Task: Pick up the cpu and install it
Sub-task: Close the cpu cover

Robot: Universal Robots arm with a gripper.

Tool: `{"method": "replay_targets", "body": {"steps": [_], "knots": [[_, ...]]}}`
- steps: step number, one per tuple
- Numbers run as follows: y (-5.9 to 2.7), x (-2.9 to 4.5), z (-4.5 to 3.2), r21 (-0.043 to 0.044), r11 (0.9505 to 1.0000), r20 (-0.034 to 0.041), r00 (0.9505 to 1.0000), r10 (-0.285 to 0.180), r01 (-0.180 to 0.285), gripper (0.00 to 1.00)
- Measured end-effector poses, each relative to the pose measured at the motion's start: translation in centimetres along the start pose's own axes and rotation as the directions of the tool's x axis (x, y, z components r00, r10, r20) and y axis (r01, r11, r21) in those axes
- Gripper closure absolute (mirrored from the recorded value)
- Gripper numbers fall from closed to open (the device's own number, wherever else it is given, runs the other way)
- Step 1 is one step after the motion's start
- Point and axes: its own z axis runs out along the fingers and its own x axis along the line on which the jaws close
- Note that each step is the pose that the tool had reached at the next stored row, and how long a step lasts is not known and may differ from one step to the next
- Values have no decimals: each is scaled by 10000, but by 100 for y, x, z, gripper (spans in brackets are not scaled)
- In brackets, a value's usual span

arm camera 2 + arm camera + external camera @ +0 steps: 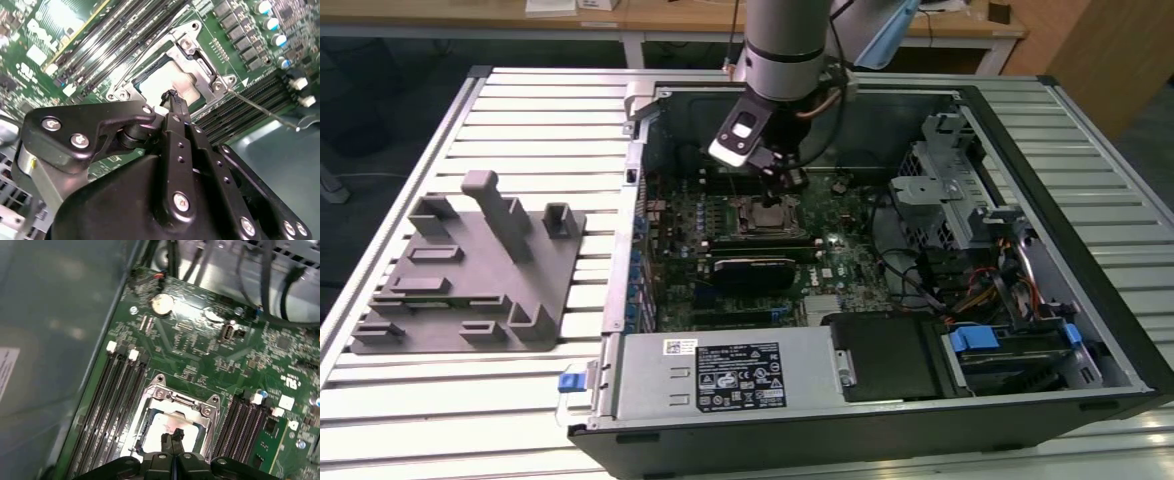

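The cpu is a silvery square chip lying flat inside the metal socket frame on the green motherboard. In the second wrist view the cpu shows pale under the fingertips. My gripper hangs just above it with its two black fingers pressed together and nothing between them. In the exterior view the gripper sits inside the open computer case, right over the socket.
Memory slots run on both sides of the socket. A thin wire lever sticks out beside the frame. A grey plastic tray with upright posts lies on the slatted table at the exterior view's left. Drive cages and cables crowd the case's right side.
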Motion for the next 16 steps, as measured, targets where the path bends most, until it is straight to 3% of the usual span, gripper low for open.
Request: {"method": "replay_targets", "body": {"steps": [4, 8, 12, 16], "knots": [[0, 0, 0, -6, 9974, -16, 9974, -719, 719, 89], [0, 0, 1, -14, 9895, -31, 9895, -1443, 1443, 89], [0, 0, 1, -24, 9765, -47, 9765, -2157, 2157, 89], [0, 0, 2, -34, 9580, -61, 9580, -2868, 2868, 89]]}}
